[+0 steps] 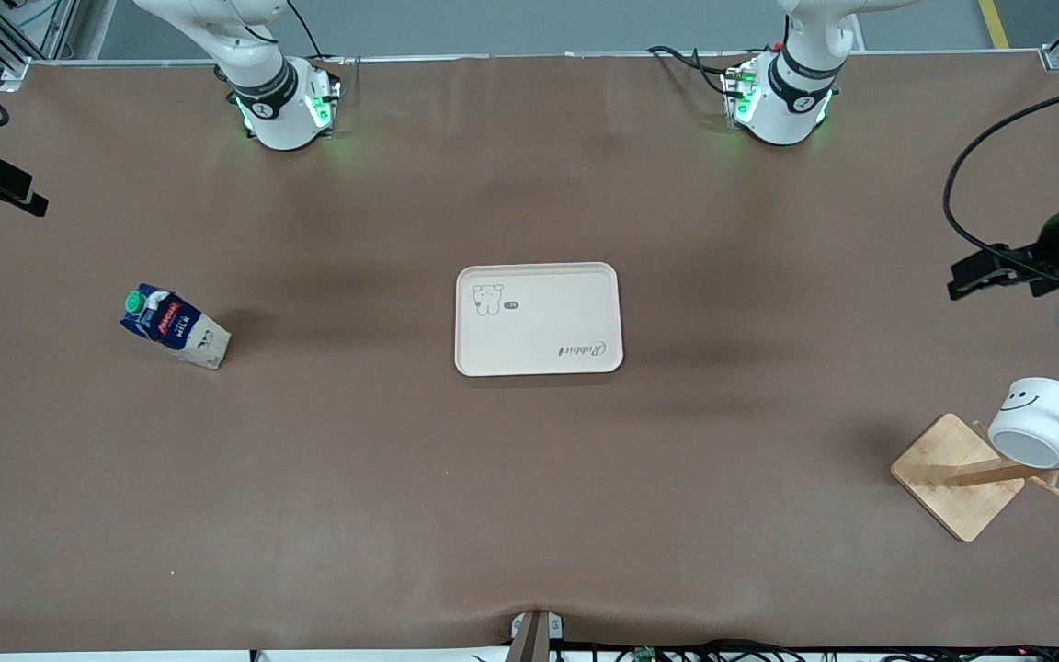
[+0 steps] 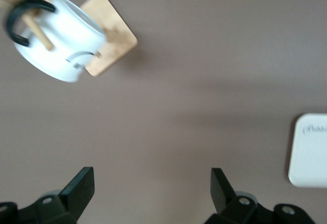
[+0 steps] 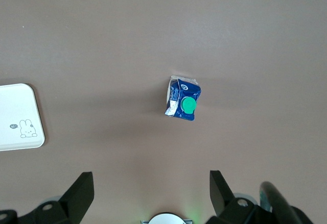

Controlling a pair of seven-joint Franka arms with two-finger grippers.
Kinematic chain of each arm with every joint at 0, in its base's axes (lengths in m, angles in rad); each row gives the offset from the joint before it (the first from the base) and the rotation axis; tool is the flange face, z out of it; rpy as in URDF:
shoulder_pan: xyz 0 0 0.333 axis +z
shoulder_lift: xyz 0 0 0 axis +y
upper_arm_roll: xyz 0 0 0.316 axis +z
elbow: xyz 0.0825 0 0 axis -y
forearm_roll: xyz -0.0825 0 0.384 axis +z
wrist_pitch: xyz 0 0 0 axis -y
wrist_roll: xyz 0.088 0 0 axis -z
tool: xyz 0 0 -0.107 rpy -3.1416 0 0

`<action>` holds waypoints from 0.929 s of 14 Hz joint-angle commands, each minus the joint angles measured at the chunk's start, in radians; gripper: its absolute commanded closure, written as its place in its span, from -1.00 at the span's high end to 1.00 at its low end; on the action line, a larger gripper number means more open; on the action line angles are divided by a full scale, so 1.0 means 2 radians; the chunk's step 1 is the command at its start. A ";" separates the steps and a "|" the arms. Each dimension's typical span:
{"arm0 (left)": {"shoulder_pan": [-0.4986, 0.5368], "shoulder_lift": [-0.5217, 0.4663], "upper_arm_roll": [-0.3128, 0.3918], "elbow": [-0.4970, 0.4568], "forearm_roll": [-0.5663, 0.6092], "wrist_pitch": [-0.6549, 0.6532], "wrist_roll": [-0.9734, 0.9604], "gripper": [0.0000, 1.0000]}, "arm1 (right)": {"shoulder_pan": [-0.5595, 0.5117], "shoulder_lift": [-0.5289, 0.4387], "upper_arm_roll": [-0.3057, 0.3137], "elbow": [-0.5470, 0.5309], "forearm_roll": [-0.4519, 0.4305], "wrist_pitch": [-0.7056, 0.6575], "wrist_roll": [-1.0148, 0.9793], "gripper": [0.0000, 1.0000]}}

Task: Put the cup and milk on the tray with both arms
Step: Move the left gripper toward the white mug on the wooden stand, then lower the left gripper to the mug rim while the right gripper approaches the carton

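Observation:
The cream tray (image 1: 539,319) lies at the table's middle with nothing on it; its corners also show in the wrist views (image 2: 310,152) (image 3: 18,116). The milk (image 1: 176,326) (image 3: 182,99), a blue and white carton with a green cap, stands on the table toward the right arm's end. The white cup (image 1: 1040,421) (image 2: 60,43) hangs tilted by its black handle on a peg of a wooden rack (image 1: 957,476) toward the left arm's end. My left gripper (image 1: 975,274) (image 2: 152,183) hovers open over bare table beside the rack. My right gripper (image 1: 19,195) (image 3: 152,185) hovers open over the table's end, apart from the milk.
The rack's square wooden base (image 2: 110,35) and its pegs stick out around the cup. Both arm bases (image 1: 286,106) (image 1: 782,101) stand at the table's edge farthest from the front camera. Brown tabletop (image 1: 529,515) spreads between the things.

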 commanded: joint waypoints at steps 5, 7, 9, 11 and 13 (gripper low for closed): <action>0.080 -0.013 -0.004 -0.050 -0.060 0.137 0.043 1.00 | -0.010 0.006 0.005 0.011 0.008 -0.006 -0.006 1.00; 0.091 -0.014 -0.004 -0.078 -0.068 0.173 0.080 1.00 | -0.011 0.006 0.005 0.011 0.008 -0.007 -0.006 1.00; 0.093 -0.020 -0.004 -0.111 -0.091 0.199 0.097 1.00 | -0.011 0.006 0.005 0.011 0.008 -0.006 -0.006 1.00; 0.103 -0.033 -0.004 -0.162 -0.095 0.258 0.132 1.00 | -0.011 0.006 0.005 0.011 0.008 -0.006 -0.006 1.00; 0.117 -0.035 -0.004 -0.189 -0.125 0.291 0.185 1.00 | -0.012 0.007 0.005 0.011 0.008 -0.006 -0.006 1.00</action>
